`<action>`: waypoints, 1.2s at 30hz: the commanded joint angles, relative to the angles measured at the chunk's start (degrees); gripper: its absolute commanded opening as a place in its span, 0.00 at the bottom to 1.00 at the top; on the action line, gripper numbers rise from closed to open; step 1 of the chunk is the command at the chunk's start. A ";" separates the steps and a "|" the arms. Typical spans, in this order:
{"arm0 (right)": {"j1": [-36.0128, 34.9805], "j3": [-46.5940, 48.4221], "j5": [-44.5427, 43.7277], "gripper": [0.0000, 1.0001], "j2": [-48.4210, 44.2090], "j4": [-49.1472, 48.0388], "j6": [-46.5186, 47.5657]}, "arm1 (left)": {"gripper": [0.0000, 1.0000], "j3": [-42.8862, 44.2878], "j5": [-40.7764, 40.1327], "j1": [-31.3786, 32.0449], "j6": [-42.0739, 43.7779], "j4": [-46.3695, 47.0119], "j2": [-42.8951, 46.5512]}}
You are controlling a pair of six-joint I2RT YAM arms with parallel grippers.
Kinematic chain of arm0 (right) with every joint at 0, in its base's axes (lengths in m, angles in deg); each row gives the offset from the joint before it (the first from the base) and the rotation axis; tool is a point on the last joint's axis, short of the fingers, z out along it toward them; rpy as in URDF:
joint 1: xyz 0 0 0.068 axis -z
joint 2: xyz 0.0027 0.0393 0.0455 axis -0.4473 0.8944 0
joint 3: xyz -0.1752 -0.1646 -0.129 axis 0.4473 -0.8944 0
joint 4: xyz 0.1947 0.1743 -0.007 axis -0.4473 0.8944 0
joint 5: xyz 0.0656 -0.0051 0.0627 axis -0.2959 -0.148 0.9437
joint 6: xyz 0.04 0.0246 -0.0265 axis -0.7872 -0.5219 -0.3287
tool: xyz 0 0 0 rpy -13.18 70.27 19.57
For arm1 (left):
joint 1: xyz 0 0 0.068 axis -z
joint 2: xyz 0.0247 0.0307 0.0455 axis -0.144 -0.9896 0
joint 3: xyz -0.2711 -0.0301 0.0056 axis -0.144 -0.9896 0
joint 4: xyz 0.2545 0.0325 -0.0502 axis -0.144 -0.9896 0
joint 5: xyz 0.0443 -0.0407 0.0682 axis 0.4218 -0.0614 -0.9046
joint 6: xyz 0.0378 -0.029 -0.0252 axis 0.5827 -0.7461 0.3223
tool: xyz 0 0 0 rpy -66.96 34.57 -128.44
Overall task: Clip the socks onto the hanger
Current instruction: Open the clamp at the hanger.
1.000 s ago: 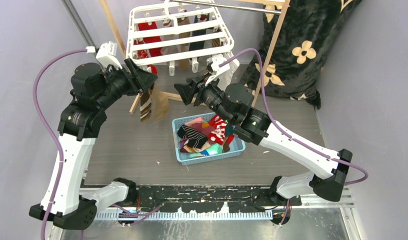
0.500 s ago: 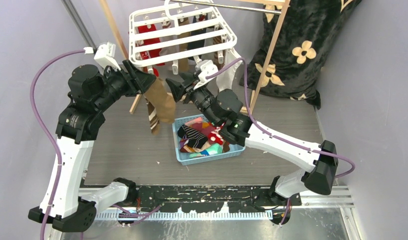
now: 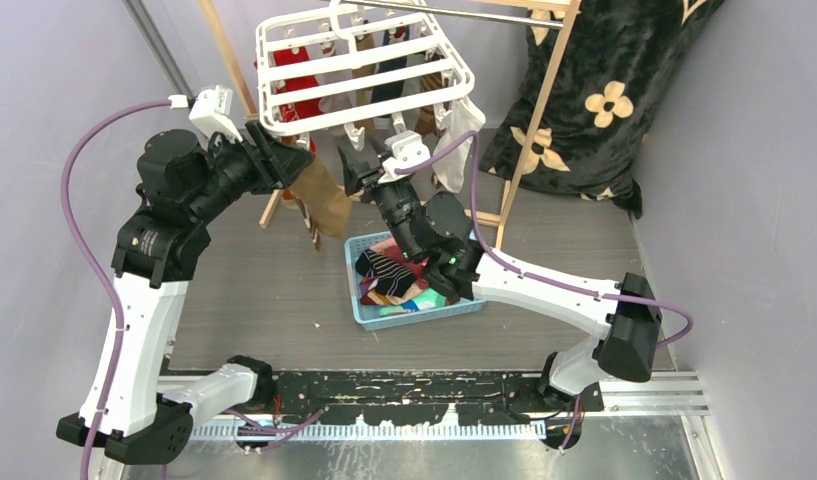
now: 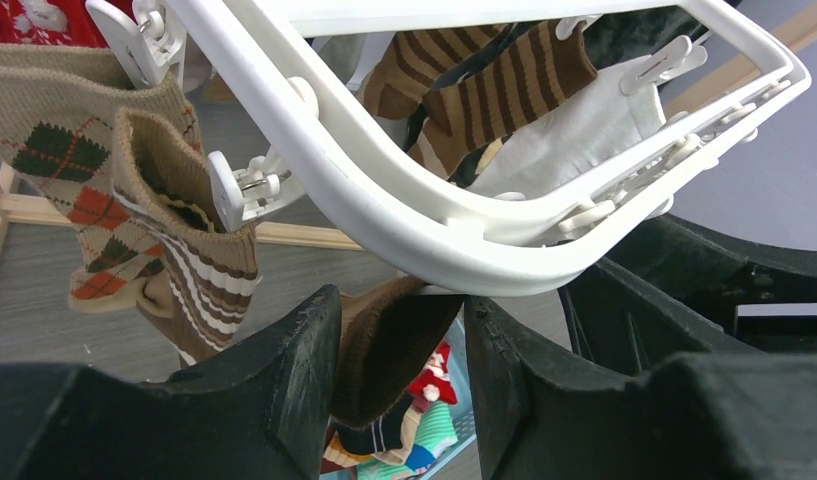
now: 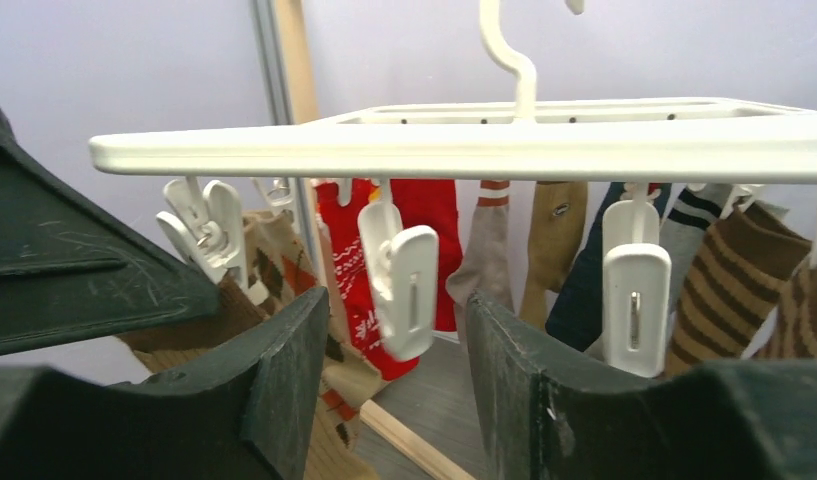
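Note:
The white hanger (image 3: 364, 75) hangs at the back with several socks clipped under it. My left gripper (image 3: 289, 160) is shut on a brown sock (image 3: 324, 200), held just under the hanger's near left rim (image 4: 434, 230); the sock (image 4: 384, 350) sits between my fingers, its top touching the rim. My right gripper (image 3: 352, 170) is open under the front rim (image 5: 484, 145), its fingers on either side of a free white peg (image 5: 404, 285) without touching it. More socks (image 3: 399, 270) lie in the basket. An argyle sock (image 4: 74, 170) and a striped sock (image 4: 214, 260) hang clipped at the left.
A light blue basket (image 3: 464, 305) stands on the table below both grippers. A wooden pole frame (image 3: 539, 100) carries the hanger, and a black furry cushion with cream flowers (image 3: 594, 90) stands at the back right. Another free peg (image 5: 634, 300) hangs right of my right gripper.
My right gripper has moved up and left to the hanger's front pegs. My left gripper has stayed at the brown sock, under the rim. The hanger has tilted and swung a little.

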State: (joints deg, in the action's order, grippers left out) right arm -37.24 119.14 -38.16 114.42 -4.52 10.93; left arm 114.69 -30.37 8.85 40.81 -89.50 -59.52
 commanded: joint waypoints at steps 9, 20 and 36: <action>0.09 0.44 -1.73 0.52 0.11 -5.93 3.76 | 0.49 1.63 0.07 -0.25 0.80 0.79 1.49; 0.53 -0.18 0.72 0.55 0.47 -6.35 2.39 | 0.48 2.01 0.15 -0.25 0.58 0.49 1.61; 1.58 -1.38 2.29 0.31 0.95 -9.84 0.45 | 0.47 1.55 -0.11 -0.23 0.71 0.11 2.33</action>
State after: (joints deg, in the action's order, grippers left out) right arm -35.93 118.37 -37.52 116.30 -9.35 12.76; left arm 114.77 -30.39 8.85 40.79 -90.46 -58.31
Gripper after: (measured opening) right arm 0.379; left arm 0.476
